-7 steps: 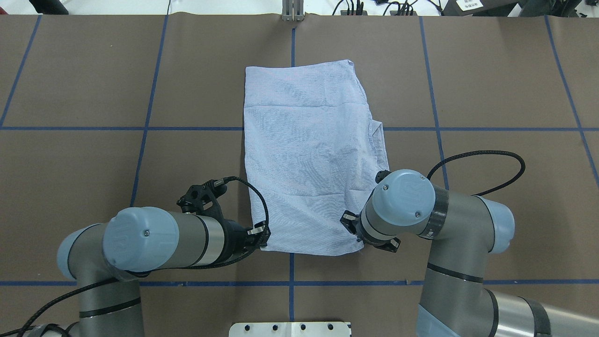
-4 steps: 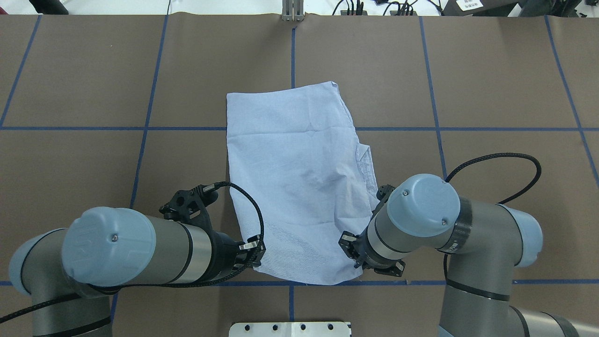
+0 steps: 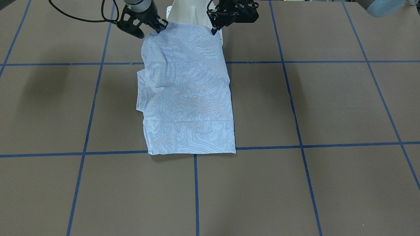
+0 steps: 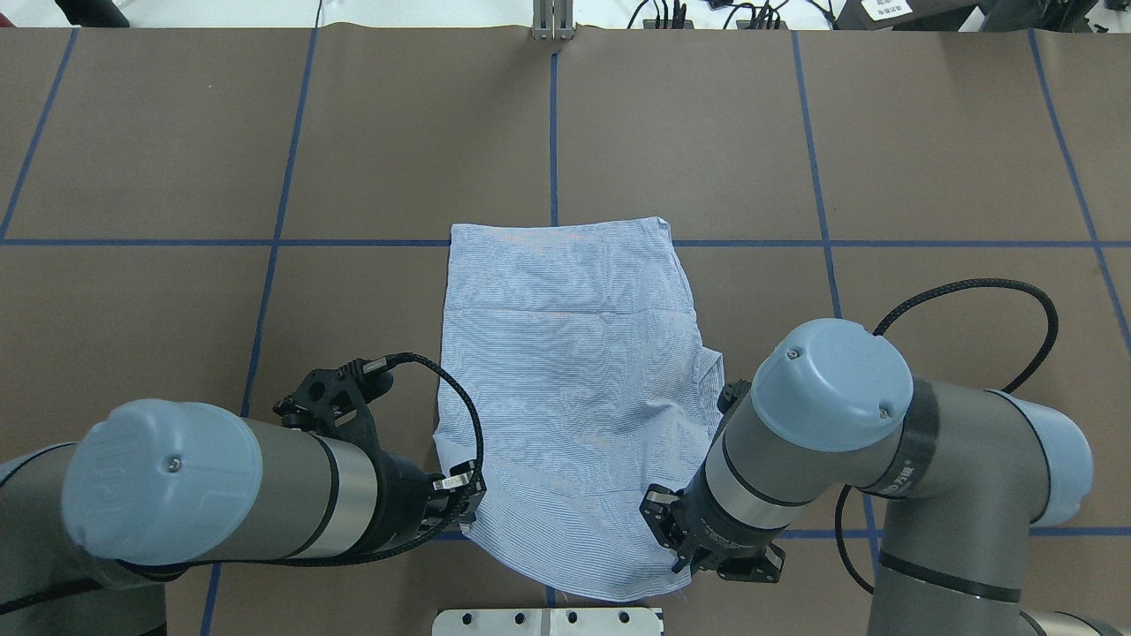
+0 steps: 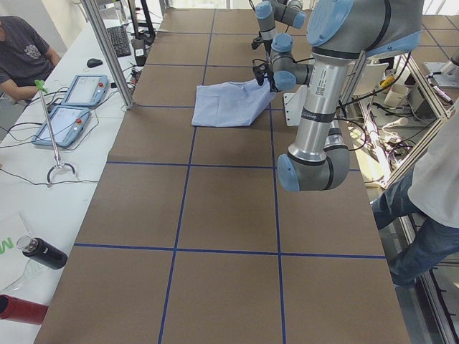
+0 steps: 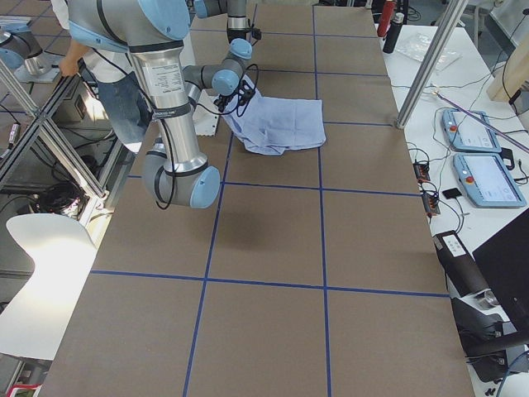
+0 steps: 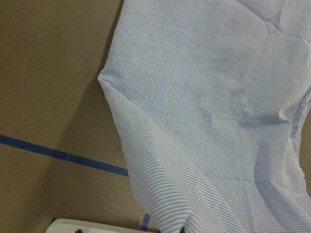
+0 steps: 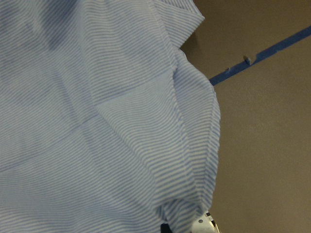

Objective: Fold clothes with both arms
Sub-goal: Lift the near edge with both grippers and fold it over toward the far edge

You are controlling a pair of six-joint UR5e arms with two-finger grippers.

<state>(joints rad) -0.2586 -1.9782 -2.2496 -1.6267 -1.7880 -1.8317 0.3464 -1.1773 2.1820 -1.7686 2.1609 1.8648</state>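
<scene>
On the brown desk (image 4: 159, 159), the folded striped shirt (image 4: 574, 371) lies flat, its robot-side edge raised: the left gripper (image 4: 466, 503) pinches one raised corner, the right gripper (image 4: 687, 570) the other.

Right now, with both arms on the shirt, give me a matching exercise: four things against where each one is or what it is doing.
1 left gripper
2 right gripper
3 far edge of the shirt
4 white plate

a lies along a blue tape line
b pinches the shirt's near corner, overhead view's right
c sits at the overhead view's bottom edge
d pinches the shirt's near corner, overhead view's left

Pairs: 1-d, 2-b, 3-a, 4-c
</scene>
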